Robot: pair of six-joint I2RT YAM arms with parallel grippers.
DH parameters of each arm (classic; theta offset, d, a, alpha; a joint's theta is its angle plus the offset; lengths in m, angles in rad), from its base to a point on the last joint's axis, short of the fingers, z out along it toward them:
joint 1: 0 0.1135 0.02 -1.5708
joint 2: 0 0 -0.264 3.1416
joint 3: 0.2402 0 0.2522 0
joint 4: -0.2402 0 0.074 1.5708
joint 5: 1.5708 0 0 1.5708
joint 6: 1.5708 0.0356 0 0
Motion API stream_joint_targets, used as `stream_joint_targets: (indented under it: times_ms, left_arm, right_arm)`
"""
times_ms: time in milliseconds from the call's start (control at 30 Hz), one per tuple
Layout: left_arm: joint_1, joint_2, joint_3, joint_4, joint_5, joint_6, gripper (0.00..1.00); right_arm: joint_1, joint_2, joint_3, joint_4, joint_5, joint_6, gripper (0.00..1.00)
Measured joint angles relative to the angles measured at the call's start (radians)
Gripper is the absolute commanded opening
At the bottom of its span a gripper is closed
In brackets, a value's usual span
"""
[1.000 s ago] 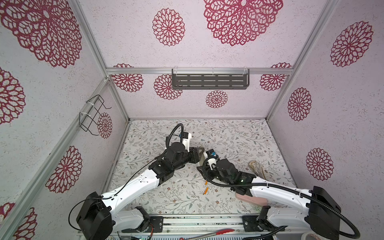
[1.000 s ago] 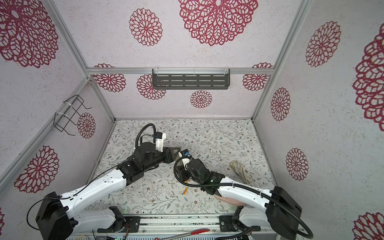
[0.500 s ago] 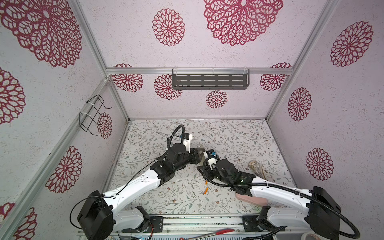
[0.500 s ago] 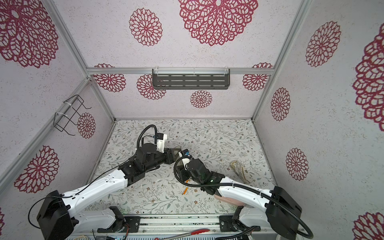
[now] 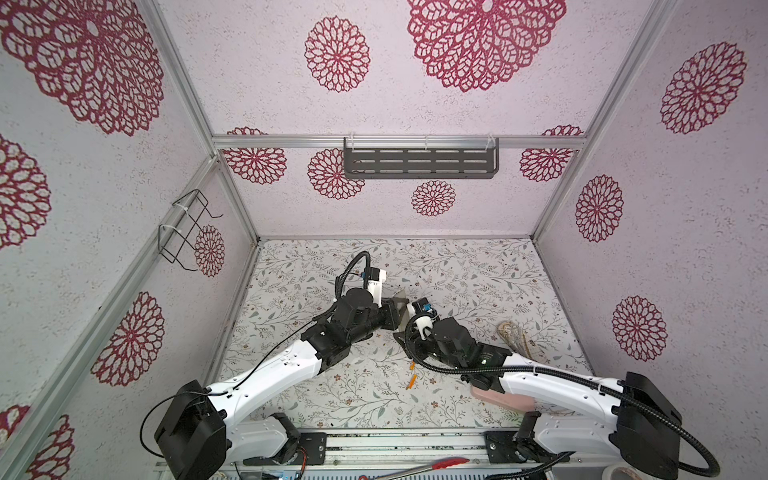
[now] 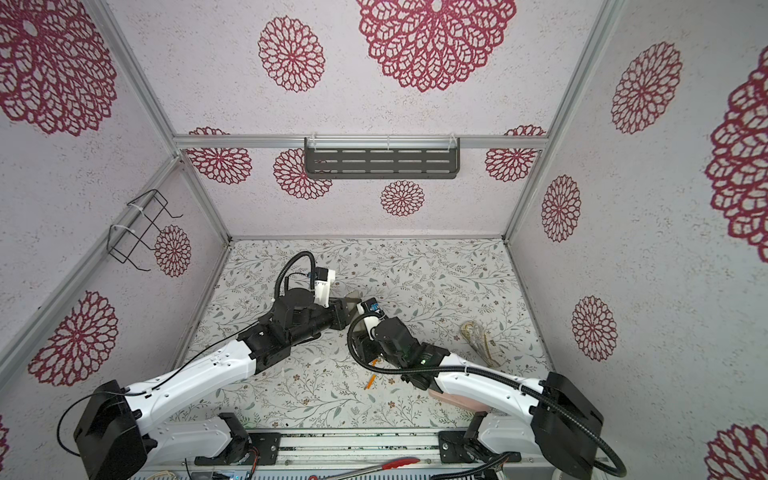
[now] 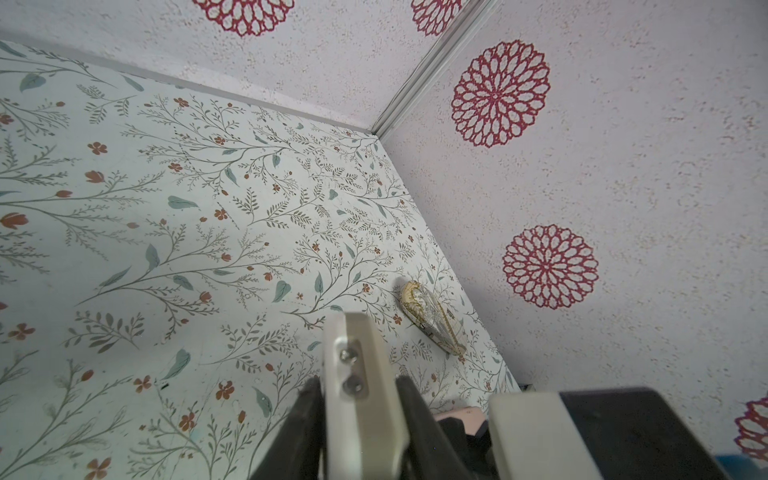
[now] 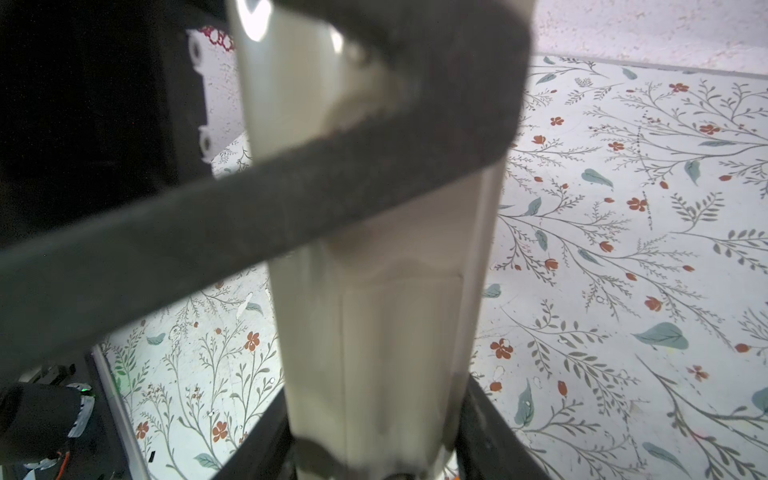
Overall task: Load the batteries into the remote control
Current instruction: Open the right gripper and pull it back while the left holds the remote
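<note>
The remote control (image 5: pixel 400 306) (image 6: pixel 353 302) is held up over the middle of the table between both arms. My left gripper (image 5: pixel 394 316) (image 7: pixel 358 380) is shut on one end; its dark fingers (image 7: pixel 303 428) press on both faces of the remote control (image 7: pixel 357 365), which shows edge-on. My right gripper (image 5: pixel 404 333) (image 8: pixel 376 390) is shut on the other end, gripping the two long sides of the plain beige back (image 8: pixel 374 299). A left finger (image 8: pixel 291 199) crosses that back. Two orange batteries (image 5: pixel 412 365) (image 5: pixel 410 382) (image 6: pixel 370 381) lie on the table below the right arm.
A pink pad (image 5: pixel 503 397) (image 6: pixel 457 401) lies partly under the right arm. A beige and gold object (image 5: pixel 513 336) (image 7: pixel 432 316) lies near the right wall. A grey shelf (image 5: pixel 419 162) hangs on the back wall, a wire rack (image 5: pixel 187 232) on the left wall. A red-handled tool (image 5: pixel 436 465) lies at the front rail.
My left gripper has closed onto the remote control's end, and its wrist has shifted slightly. The right gripper and the batteries have not moved.
</note>
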Motion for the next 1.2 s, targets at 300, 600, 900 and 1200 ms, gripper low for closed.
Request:
stream_joint_targets:
  times_ms: [300,600,900,1200]
  left_arm:
    - [0.000,-0.002,-0.008,-0.008,-0.018,0.016,0.07]
    - [0.026,-0.028,-0.007,-0.051,0.029,0.051,0.00]
    - [0.122,-0.110,-0.021,-0.093,0.186,0.094,0.00]
    - [0.169,-0.177,-0.055,-0.140,0.334,0.130,0.00]
  right_arm:
    - [0.002,0.006,0.000,0.001,-0.004,-0.003,0.21]
    - [0.011,-0.015,-0.018,0.022,-0.038,-0.049,0.76]
    - [0.019,-0.196,-0.106,0.011,-0.084,-0.208,0.91]
    - [0.021,-0.315,-0.145,-0.060,-0.141,-0.442,0.91]
